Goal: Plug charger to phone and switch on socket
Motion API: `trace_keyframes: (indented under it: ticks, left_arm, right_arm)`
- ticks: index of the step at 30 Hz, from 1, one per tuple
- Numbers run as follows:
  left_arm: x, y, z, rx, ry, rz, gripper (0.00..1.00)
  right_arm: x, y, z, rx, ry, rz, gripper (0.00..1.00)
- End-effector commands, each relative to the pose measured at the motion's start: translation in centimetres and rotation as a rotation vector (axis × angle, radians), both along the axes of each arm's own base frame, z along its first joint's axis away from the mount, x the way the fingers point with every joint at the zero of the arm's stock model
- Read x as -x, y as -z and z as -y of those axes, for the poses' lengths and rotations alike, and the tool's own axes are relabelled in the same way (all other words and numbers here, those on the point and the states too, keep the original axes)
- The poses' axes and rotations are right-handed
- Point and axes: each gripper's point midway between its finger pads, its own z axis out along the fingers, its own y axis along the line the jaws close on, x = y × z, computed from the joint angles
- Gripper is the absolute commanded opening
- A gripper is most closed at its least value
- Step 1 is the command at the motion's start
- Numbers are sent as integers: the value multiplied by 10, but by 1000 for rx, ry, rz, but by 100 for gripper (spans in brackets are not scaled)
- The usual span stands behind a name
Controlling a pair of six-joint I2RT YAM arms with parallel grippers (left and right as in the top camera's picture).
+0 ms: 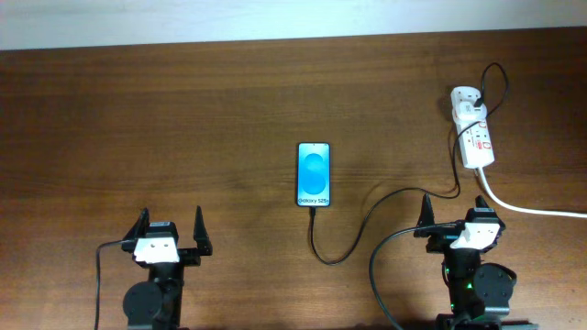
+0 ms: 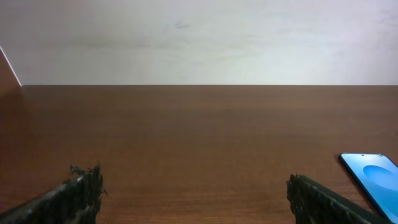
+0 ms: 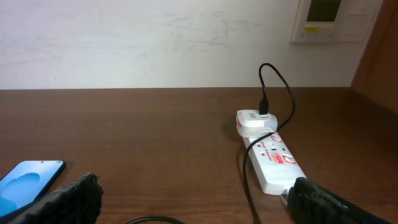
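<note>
Phone point(image 1: 313, 174) lies flat, screen up and lit blue, about mid-bench, long axis running far edge to near edge, white text at its near end. Charger point(image 1: 313, 225) is a thin black cable. One end meets the phone's near short edge, but whether the tip is fully seated can't be told. From there the cable drops toward the near edge, loops, then runs right toward the socket point(image 1: 473, 131).

Socket sits by the far right corner of the bench point(image 1: 183, 119), lying roughly far-to-near w/ a slight tilt. A white adapter point(image 1: 465, 99) is plugged in at its far end, and the black cable arcs up out of it in a tall loop, clear in the right wrist view. Red switches show on the strip, position unreadable. A thick white cord point(image 1: 532, 209) leaves the socket's near end and heads off the right edge.

Left gripper point(image 1: 171, 229) is parked at the near edge, left of centre. Its jaws are spread wide w/ nothing between them, and the phone is well apart on its right. Right gripper point(image 1: 453, 213) is at the near edge on the right side, jaws also wide and empty. The socket is just ahead of it, and the black cable passes close by its fingers — not touching, as far as can be seen.
</note>
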Motion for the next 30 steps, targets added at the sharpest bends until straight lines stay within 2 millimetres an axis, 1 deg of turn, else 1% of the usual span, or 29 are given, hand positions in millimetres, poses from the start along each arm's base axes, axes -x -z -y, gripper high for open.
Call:
trace_keyframes:
  ticks: [1,4,30]
  left_arm:
    - [0,2,0,-20,-1,-2,99]
    - [0,2,0,-20,-1,-2,99]
    - [0,2,0,-20,-1,-2,99]
  right_arm:
    - [0,1,-6,5,-28,1,99]
    - [0,1,-8,6,-37,1,99]
    - [0,1,-7,6,-33,1,99]
